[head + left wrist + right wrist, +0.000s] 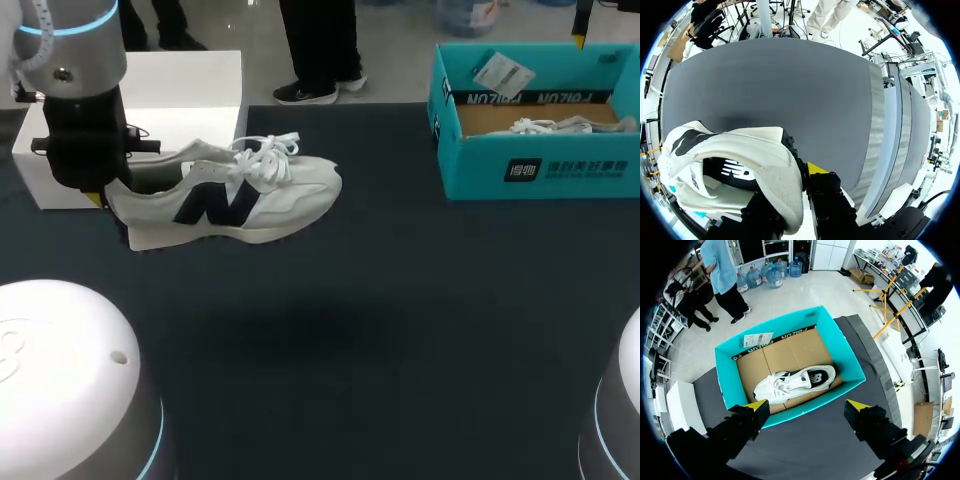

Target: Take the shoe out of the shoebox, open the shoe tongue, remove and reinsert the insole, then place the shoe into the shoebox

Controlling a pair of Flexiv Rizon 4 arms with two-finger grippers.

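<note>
The left gripper [103, 198] is clamped on the heel of the white sneaker [230, 195] — navy-marked, laces loose — holding it off the table [400, 300]. The long axis runs from the fingers out to the toe, aimed toward the teal shoebox [540, 165], well apart. The right gripper [807, 407] is nearer — directly over the box, fingers spread and empty, a second shoe [795, 381] beneath it.

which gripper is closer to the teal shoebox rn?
Right. The right gripper hovers open above the shoebox; the left gripper is far across the table, shut on the heel of the white shoe.
</note>
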